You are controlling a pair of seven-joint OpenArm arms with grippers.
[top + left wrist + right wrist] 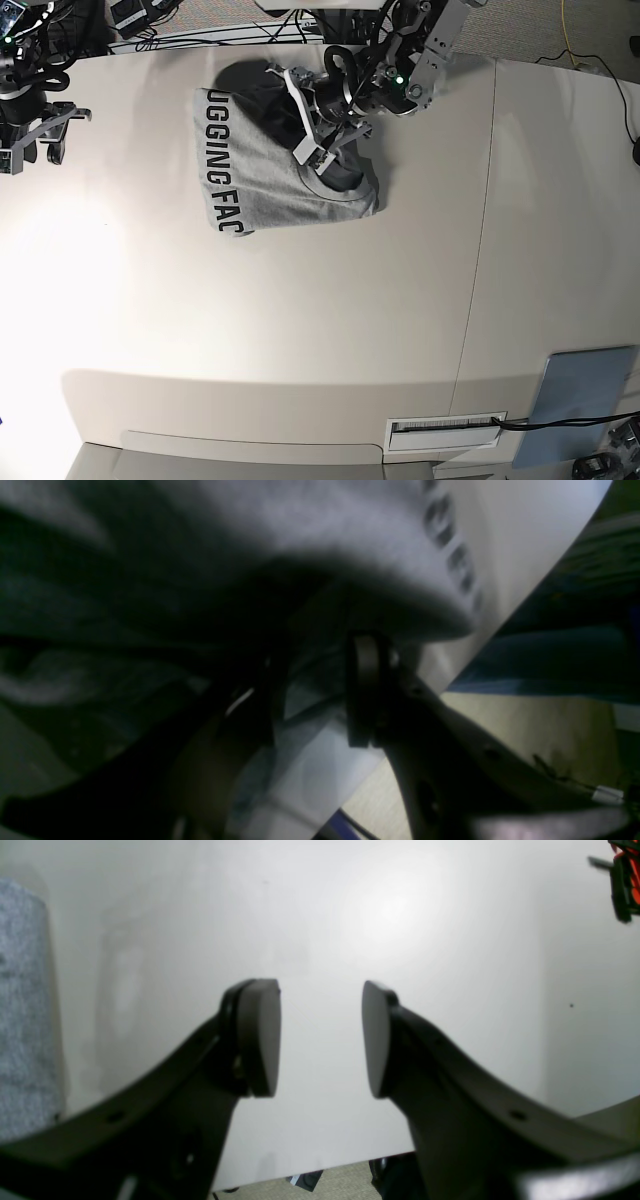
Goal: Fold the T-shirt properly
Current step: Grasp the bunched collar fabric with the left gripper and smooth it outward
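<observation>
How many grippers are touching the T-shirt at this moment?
1. The left gripper is in the T-shirt folds near the collar. The right gripper is open, apart, near the table's edge.

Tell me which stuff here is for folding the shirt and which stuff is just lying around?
For the job:
- heather-grey cotton T-shirt with black block lettering
- left gripper, on the shirt
- right gripper, open over bare table

Just lying about:
- flat pale blue-grey rectangular sheet at the table's corner
- white slotted strip by the table's edge
- white table itself
</observation>
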